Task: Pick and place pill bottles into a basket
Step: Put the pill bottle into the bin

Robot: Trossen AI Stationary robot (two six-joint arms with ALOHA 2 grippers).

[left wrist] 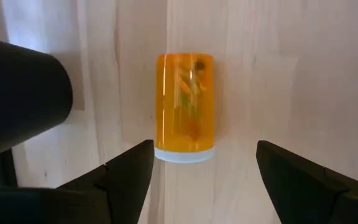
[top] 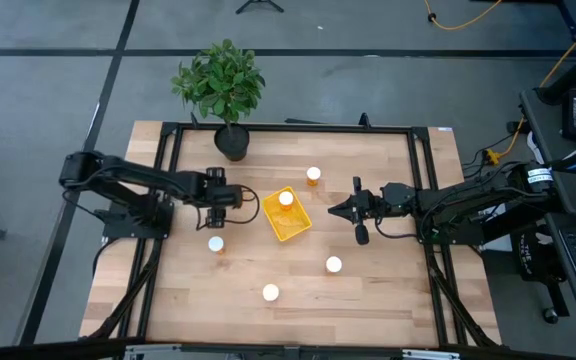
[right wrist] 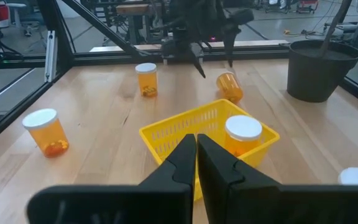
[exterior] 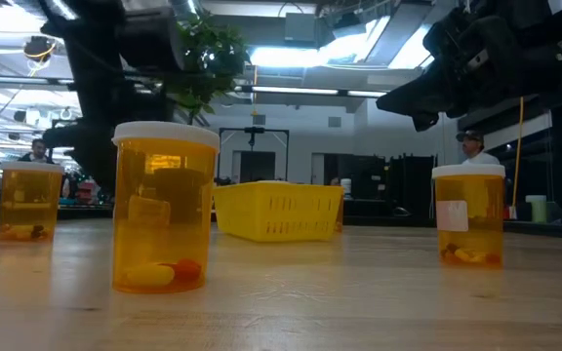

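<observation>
Left end effector (left wrist: 205, 177), fingers apart, hovers over a fallen pill bottle (left wrist: 185, 107) beside the basket (top: 286, 215).

Table (top: 388, 300): light wood planks, black frame along the edges.

Directly on it:
- Basket (top: 286, 215), yellow, near centre, set at an angle to the table edges.
- Plant pot (top: 232, 141), black, at the far edge, left of centre.
- Bottle (top: 313, 176), upright, far side of the basket.
- Bottle (top: 216, 244), upright, left of the basket.
- Bottle (top: 334, 265), upright, near-right of the basket.
- Bottle (top: 270, 293), upright, nearest the front edge.
- Bottle (left wrist: 185, 109) on its side, white cap showing, just beside the basket's left side.
</observation>
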